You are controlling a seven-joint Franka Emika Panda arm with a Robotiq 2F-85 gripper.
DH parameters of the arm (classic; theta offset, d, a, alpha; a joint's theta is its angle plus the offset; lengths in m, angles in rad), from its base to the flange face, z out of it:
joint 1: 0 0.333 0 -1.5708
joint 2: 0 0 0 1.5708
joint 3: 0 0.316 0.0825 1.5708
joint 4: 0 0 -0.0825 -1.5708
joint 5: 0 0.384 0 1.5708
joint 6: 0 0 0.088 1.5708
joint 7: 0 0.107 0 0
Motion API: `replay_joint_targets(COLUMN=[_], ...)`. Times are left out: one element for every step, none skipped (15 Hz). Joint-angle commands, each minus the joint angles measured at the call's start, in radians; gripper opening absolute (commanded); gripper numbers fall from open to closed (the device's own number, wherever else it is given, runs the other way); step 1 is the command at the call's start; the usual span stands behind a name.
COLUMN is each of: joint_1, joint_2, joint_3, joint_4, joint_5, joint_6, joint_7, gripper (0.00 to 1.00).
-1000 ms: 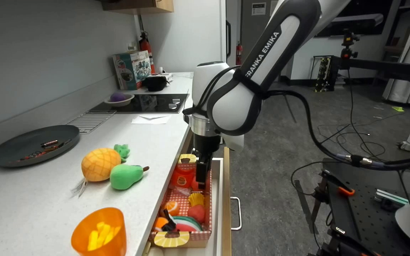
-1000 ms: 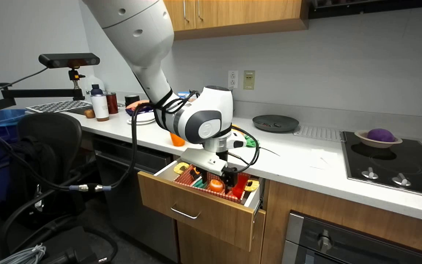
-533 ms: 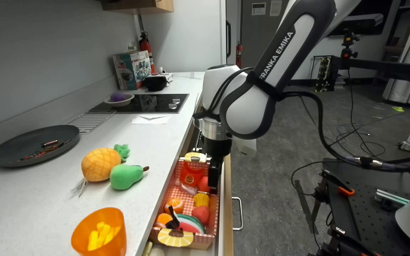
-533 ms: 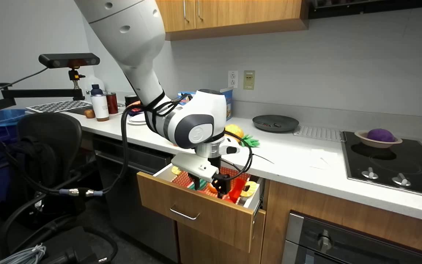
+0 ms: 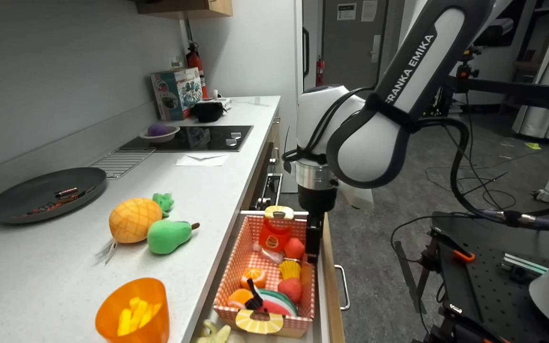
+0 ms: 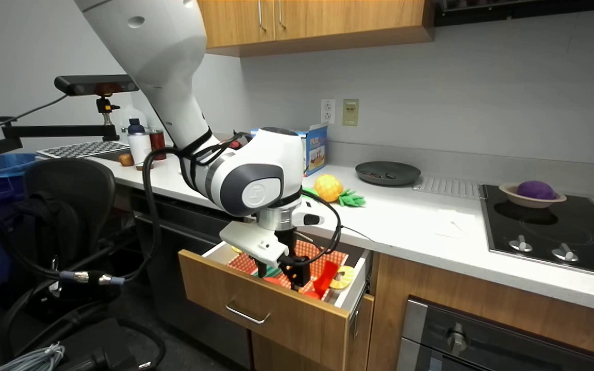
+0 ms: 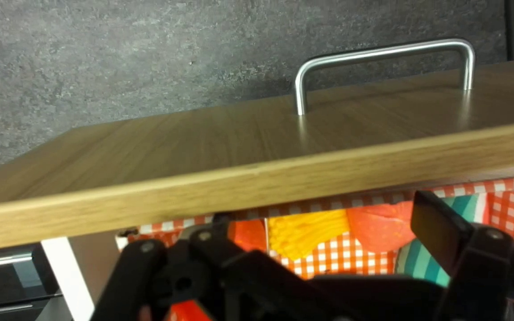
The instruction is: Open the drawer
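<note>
Coming farther out from under the long white surface [image 5: 208,190] than half a second ago, the shallow wide drawer with brown wood-look front [image 6: 297,319] is now clearly open, and more of its inside shows in both exterior views. The red-and-white checked basket [image 5: 234,278] inside it has also come forward, and my white robot arm [image 5: 370,147] has moved in the same direction. My black gripper [image 7: 321,218] hangs just behind the front, at the basket's edge; its fingers [image 7: 440,232] are spread apart and I see nothing grasped between them. The silver bar handle [image 7: 386,52] is on the outer face, apart from the gripper. So I judge that I push the drawer from inside; whether I touch the front itself or only the basket's wall, I cannot tell. For the task, the opening seems far from finished. If I push more, I should go slowly, because the basket may tilt.
</note>
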Motion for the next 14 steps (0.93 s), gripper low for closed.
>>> replay_joint_targets(joint_1=[0.001,0.001,0.002,0.002,-0.017,-0.013,-0.011,-0.007,-0.003,-0.003,-0.002,-0.004,-0.004,-0.001], joint_2=[-0.109,-0.131,-0.155,-0.177,-0.216,-0.244,-0.269,-0.295,-0.325,-0.351,-0.382,-0.36,-0.4,-0.433], joint_3=[0.007,0.007,0.007,0.007,0.001,-0.007,-0.016,-0.029,-0.047,-0.059,-0.069,-0.076,-0.077,-0.076], joint_4=[-0.125,-0.152,-0.185,-0.212,-0.236,-0.263,-0.283,-0.304,-0.324,-0.339,-0.352,-0.286,-0.293,-0.287], joint_5=[0.033,0.038,0.046,0.059,0.089,0.102,0.117,0.115,0.081,0.064,0.035,-0.011,-0.065,-0.101], joint_6=[-0.03,-0.041,-0.05,-0.062,-0.096,-0.114,-0.135,-0.156,-0.173,-0.189,-0.206,-0.252,-0.287,-0.327], joint_7=[0.02,0.022,0.026,0.024,-0.016,-0.017,-0.02,-0.011,0.02,0.03,0.05,0.076,0.103,0.114], gripper=[1.0,1.0,1.0,1.0,1.0,1.0,1.0,1.0,1.0,1.0,1.0,1.0,1.0,1.0])
